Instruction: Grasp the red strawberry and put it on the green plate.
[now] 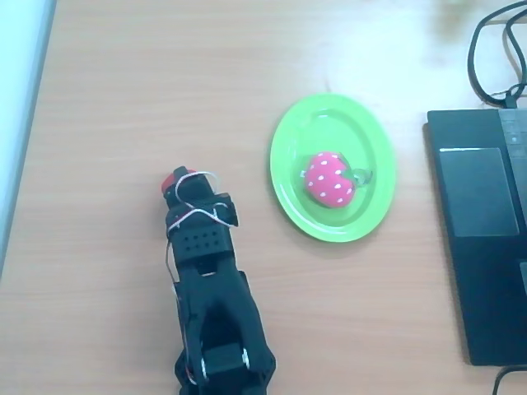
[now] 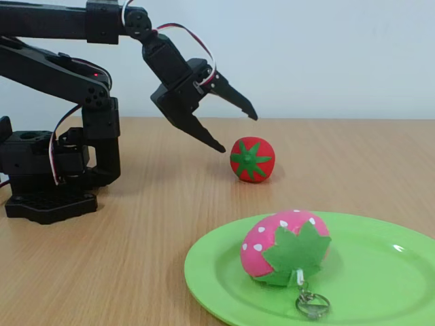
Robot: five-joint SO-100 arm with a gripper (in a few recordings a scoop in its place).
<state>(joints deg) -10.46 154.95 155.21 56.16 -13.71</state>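
From the overhead camera we look straight down on a pale wooden tabletop [image 1: 123, 99]. The black arm reaches up from the bottom edge, and its gripper [image 1: 185, 185] covers nearly all of the red strawberry [image 1: 170, 179], so we see just a sliver of red at the arm's tip. To the right, well apart, lies the green plate [image 1: 362, 132], an oval already carrying a larger pink strawberry [image 1: 330, 178] with white dots and a small metal key ring. A black laptop [image 1: 478, 222] and a dark cable [image 1: 494, 49] sit at the far right edge, clear of any path we would expect

From the fixed side camera we see the gripper [image 2: 234, 129] hanging tilted above and just left of the red strawberry [image 2: 252, 159], which rests on the wood with its green leafy cap facing us. The fingers [image 2: 204, 132] are spread wide and hold nothing. The green plate [image 2: 380, 285] fills the foreground, the pink strawberry [image 2: 284, 246] sitting left of its middle

We judge the red toy light, soft and a little squashy, round enough to roll if nudged, so closing across its widest part seems safest. The pink strawberry takes up room on the plate, so we would aim for the bare green beside it
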